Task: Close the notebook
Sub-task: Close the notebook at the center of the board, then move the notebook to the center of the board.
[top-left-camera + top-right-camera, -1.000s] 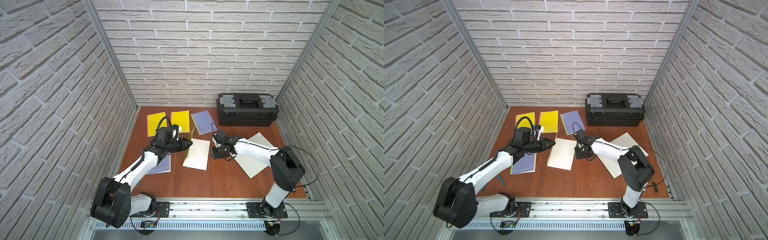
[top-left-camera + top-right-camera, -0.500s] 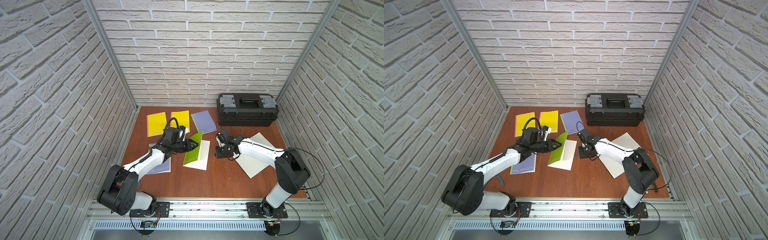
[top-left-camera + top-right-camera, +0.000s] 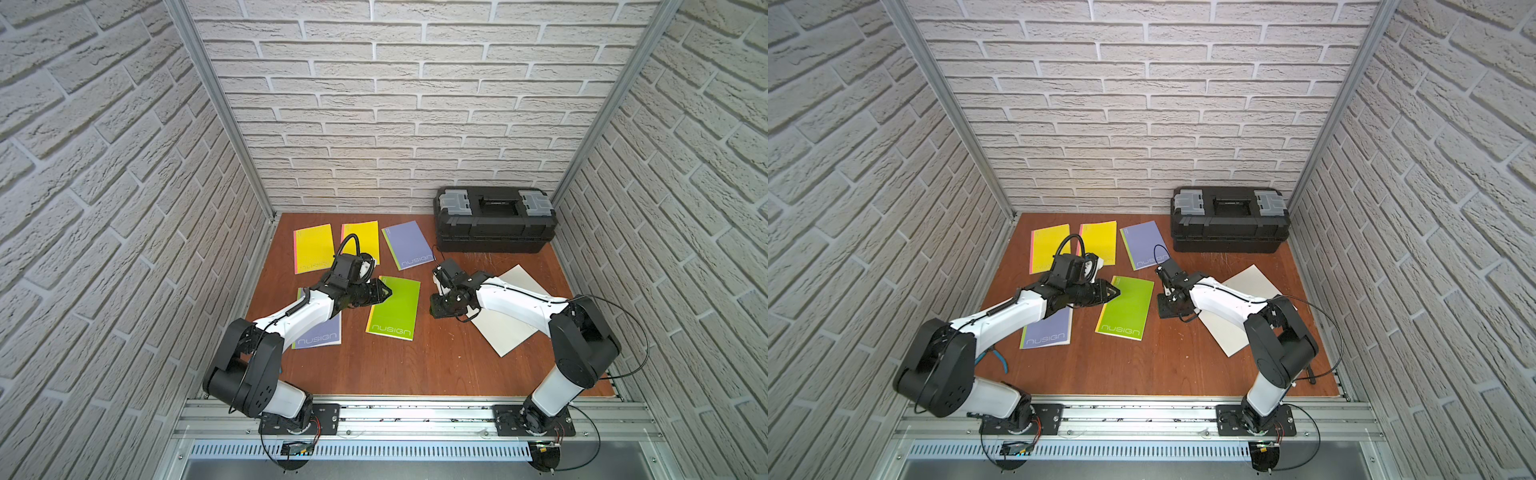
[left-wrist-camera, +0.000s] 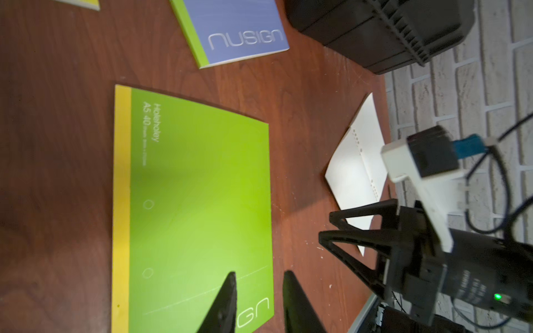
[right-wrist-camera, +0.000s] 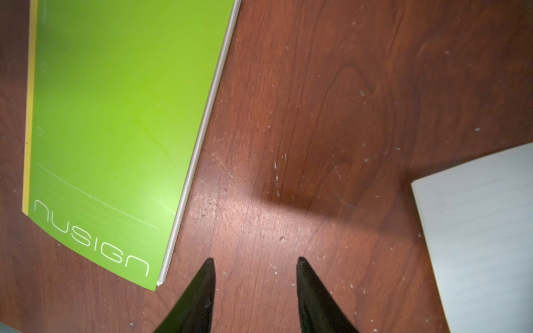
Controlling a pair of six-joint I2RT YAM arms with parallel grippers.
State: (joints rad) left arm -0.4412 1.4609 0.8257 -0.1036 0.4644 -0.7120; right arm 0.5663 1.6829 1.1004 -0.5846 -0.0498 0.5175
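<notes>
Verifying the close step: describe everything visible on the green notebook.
The green notebook lies closed and flat on the wooden table. Its glossy lime cover is slightly bowed, with a yellow strip along the spine, white "nusign" lettering at the near end and "A5 40" print. A pale page edge shows along the free side. The left gripper, open, shows over the far spine-side corner in both top views; it is not touching the notebook. The right gripper, open, stands beside the free edge, apart.

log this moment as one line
green notebook: closed, flat on table | left end effector: open, over its edge | right end effector: open, beside it
</notes>
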